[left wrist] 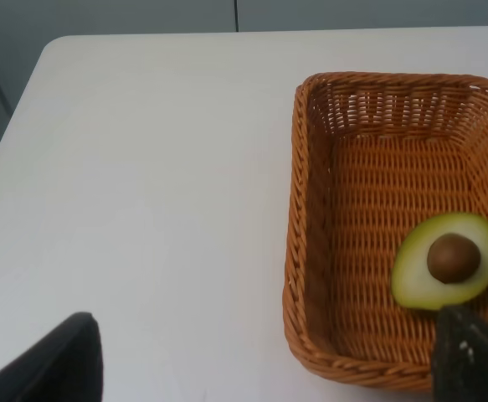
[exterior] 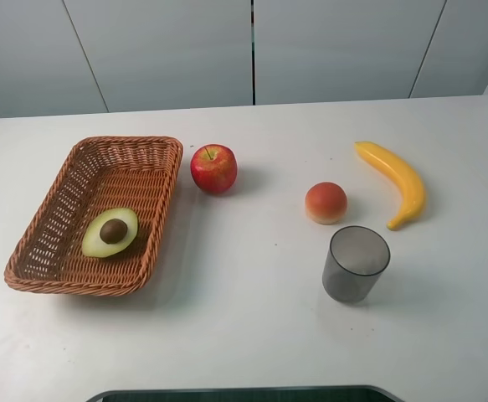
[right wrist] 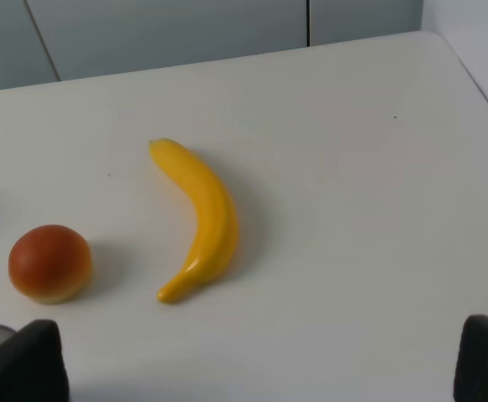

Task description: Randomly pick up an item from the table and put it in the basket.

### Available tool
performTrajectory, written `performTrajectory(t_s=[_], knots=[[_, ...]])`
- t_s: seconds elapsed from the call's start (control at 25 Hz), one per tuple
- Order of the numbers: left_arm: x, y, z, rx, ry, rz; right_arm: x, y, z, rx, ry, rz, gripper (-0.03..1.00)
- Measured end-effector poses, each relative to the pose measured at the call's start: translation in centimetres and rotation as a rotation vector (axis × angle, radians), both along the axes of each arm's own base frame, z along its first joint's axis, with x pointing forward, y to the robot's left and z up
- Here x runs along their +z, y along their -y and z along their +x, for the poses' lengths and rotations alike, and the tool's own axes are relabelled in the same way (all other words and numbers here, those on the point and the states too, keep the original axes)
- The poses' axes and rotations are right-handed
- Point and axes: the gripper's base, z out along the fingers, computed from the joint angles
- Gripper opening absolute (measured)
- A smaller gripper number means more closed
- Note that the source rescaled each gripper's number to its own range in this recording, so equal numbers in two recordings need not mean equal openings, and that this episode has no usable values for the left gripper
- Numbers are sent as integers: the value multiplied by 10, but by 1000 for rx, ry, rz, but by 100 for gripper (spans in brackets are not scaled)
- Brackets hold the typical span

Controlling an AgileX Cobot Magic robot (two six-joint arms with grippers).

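The halved avocado lies flesh up, pit showing, inside the brown wicker basket on the left of the white table. In the left wrist view the avocado rests near the basket's near wall. My left gripper is open and empty, its dark fingertips spread wide, above the basket's near corner. My right gripper is open and empty, its fingertips wide apart. Neither gripper shows in the exterior high view.
A red apple stands just right of the basket. An orange-red peach, a yellow banana and a grey translucent cup stand on the right half. The peach and banana show in the right wrist view.
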Motion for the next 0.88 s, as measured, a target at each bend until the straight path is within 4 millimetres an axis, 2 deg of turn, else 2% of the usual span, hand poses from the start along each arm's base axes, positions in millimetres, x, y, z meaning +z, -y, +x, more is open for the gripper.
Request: performTrajectory(t_s=[0.16,0.88], knots=[[0,0,0,0,0,0,0,-7,0,85,2,-31,100],[0,0,0,0,0,0,0,-7,0,92,5,-32,100]])
